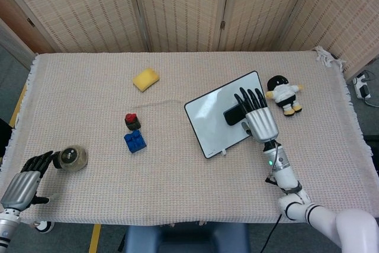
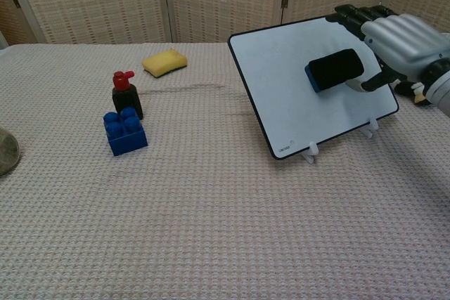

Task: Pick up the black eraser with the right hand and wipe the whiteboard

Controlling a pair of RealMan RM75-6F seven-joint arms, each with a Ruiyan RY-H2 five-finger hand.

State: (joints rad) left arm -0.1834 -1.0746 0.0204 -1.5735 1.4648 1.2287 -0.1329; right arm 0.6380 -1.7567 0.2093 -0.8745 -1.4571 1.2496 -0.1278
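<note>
The whiteboard leans on its small feet at the table's right. The black eraser lies flat against the board's upper right area. My right hand is just right of it, fingers stretched straight above the eraser and apart from it. Only the thumb reaches under the eraser's right end. My left hand is at the front left corner, holding nothing, beside a round jar.
A yellow sponge lies at the back centre. A red-and-black bottle and a blue brick stand left of the board. A small plush figure lies right of the board.
</note>
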